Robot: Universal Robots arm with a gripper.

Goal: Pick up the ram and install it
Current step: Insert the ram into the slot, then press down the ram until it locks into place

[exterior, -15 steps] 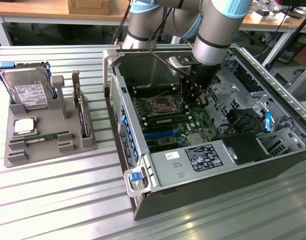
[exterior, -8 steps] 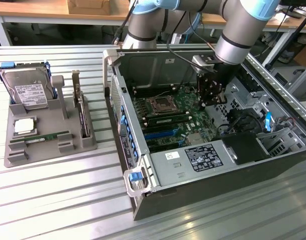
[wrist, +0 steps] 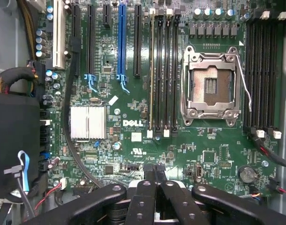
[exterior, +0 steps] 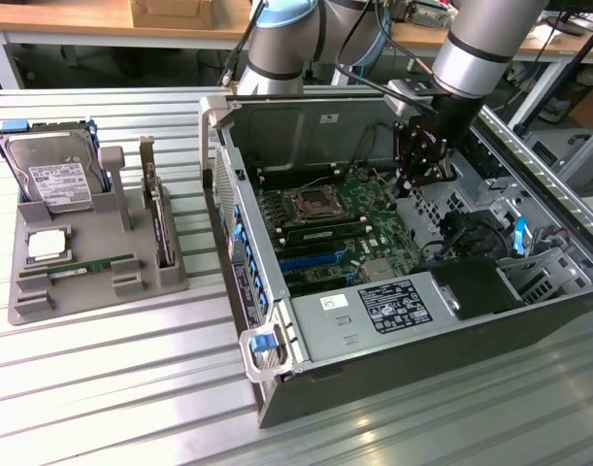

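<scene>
Closed pincer (wrist: 154,174) over Dell motherboard (wrist: 133,123), ram (exterior: 320,227) seated

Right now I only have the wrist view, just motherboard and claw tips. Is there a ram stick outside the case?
Observer: Yes. One ram stick lies flat in the grey tray, to the exterior view's left of the case.
Operator: Anything else in that tray?
Observer: A hard drive and an expansion card stand in its holders.
Operator: Where's the claw relative to that tray?
Observer: The claw hangs over the board in the open case, well apart from the tray, shut and with nothing in it.
</scene>
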